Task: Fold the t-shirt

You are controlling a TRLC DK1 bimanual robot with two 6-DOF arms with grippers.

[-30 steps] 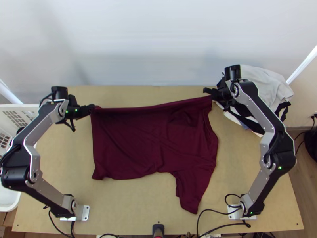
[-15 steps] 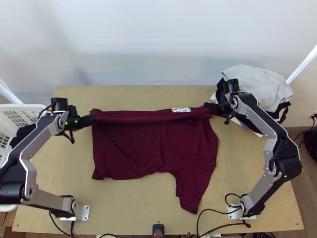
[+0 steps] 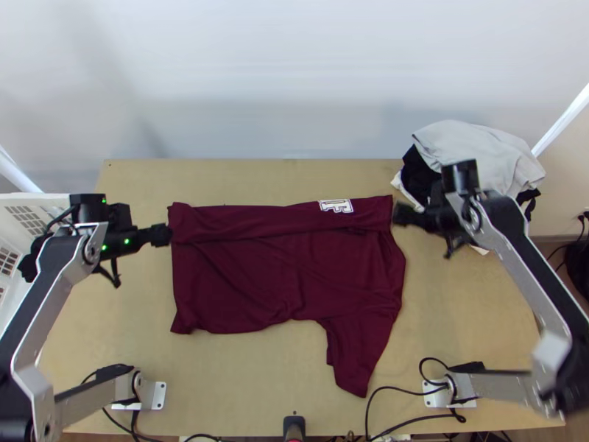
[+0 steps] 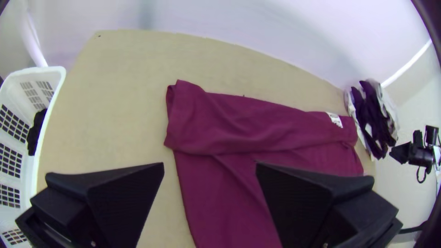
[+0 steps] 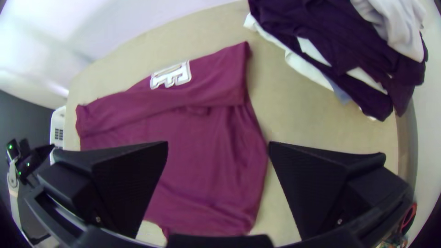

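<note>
T-shirt (image 3: 294, 269), dark red, lies on the light wooden table (image 3: 235, 383), its sleeve (image 3: 361, 361) reaching toward the near edge on the right arm's side. Beyond the sleeve the body is spread mostly flat, with soft creases running through it. The left gripper (image 3: 163, 234) is by the body's left side edge, near the far left corner; its jaws stand wide apart with nothing between them. The right gripper (image 3: 401, 214), just beside the far right corner, also has its jaws well apart and empty. Between them, the shirt's far part is turned over toward the near side in a long strip, a white print (image 3: 336, 205) showing near its right end. Farther off, past the right gripper, sits a heap of clothes (image 3: 478, 158) in grey, black and white.
</note>
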